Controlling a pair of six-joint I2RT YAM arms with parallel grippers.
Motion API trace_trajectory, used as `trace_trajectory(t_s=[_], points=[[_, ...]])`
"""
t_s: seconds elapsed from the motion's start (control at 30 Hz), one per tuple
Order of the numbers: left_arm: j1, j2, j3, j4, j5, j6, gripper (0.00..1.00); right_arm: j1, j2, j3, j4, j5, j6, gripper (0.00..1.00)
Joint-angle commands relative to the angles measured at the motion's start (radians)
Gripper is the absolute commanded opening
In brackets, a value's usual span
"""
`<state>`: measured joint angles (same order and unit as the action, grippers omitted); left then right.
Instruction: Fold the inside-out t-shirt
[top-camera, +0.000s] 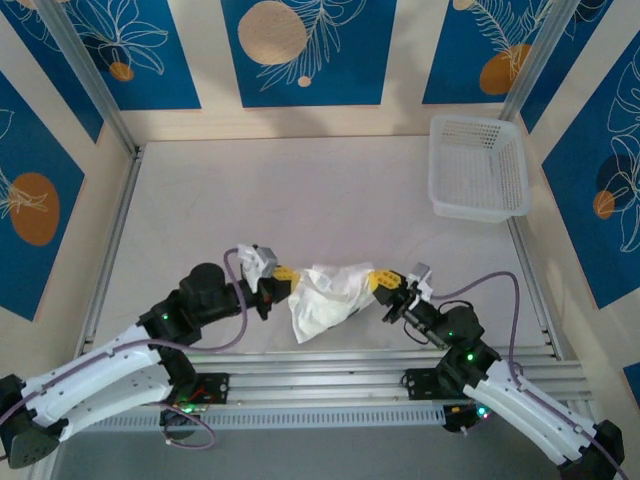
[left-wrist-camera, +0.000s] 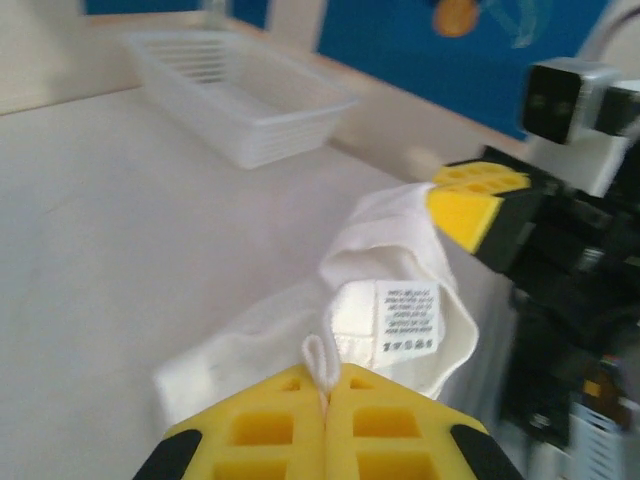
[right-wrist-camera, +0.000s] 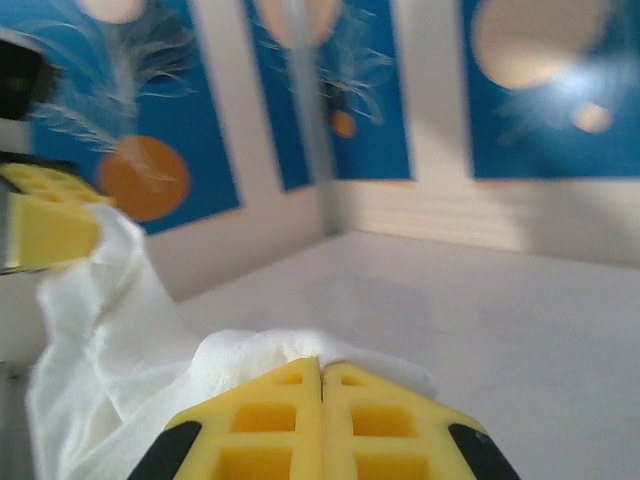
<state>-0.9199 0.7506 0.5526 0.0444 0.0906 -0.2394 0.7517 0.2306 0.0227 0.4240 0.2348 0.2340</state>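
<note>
Both hands clamped on t-shirt (top-camera: 325, 298): left hand (top-camera: 284, 273), right hand (top-camera: 383, 279).

The right gripper (right-wrist-camera: 321, 372), its yellow fingers pressed together, pinches a fold of the white t-shirt (right-wrist-camera: 110, 340), which bunches leftward and rises to the left gripper (right-wrist-camera: 48, 222) at the frame's edge, above the pale table (right-wrist-camera: 490, 310) and before blue patterned wall panels (right-wrist-camera: 160, 110).

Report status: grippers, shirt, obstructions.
Both shut: left gripper and right gripper pinch the t-shirt. Bunched between them, care label out, not yet folded. Far right, basket well apart.
</note>
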Motion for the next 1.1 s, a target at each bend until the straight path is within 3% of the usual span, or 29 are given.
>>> trace_trajectory(t_s=[0.0,0.13,0.23,0.33,0.43,0.53,0.6,0.67,0.77,0.9,1.07], points=[[0.017,0.171,0.081,-0.021,-0.270,-0.051,0.00,-0.058,0.119,0.066,-0.134,0.203,0.083,0.00],[0.089,0.487,0.205,-0.160,-0.441,-0.183,0.00,-0.179,0.415,0.158,-0.348,0.170,0.317,0.00],[0.154,0.659,0.184,-0.122,-0.414,-0.289,0.00,-0.216,0.600,0.208,-0.363,0.106,0.331,0.01],[0.190,0.752,0.121,-0.013,-0.321,-0.357,0.00,-0.216,0.726,0.278,-0.380,0.053,0.305,0.11],[0.191,0.739,0.061,0.084,-0.251,-0.373,0.04,-0.219,0.789,0.337,-0.423,-0.017,0.265,0.22],[0.191,0.647,0.058,0.046,-0.246,-0.352,0.35,-0.222,0.752,0.391,-0.496,-0.023,0.266,0.34],[0.190,0.542,0.059,0.010,-0.238,-0.321,0.49,-0.222,0.679,0.423,-0.555,0.024,0.285,0.36],[0.191,0.426,0.061,-0.022,-0.212,-0.289,0.59,-0.216,0.608,0.449,-0.554,-0.009,0.249,0.35],[0.180,0.335,0.078,-0.037,-0.103,-0.289,0.62,-0.178,0.639,0.499,-0.549,-0.077,0.202,0.36],[0.080,0.422,0.135,-0.030,0.035,-0.315,0.62,-0.139,0.852,0.570,-0.620,-0.119,0.284,0.37],[-0.080,0.642,0.153,-0.115,-0.047,-0.410,0.60,-0.110,1.035,0.518,-0.617,-0.176,0.481,0.37]])
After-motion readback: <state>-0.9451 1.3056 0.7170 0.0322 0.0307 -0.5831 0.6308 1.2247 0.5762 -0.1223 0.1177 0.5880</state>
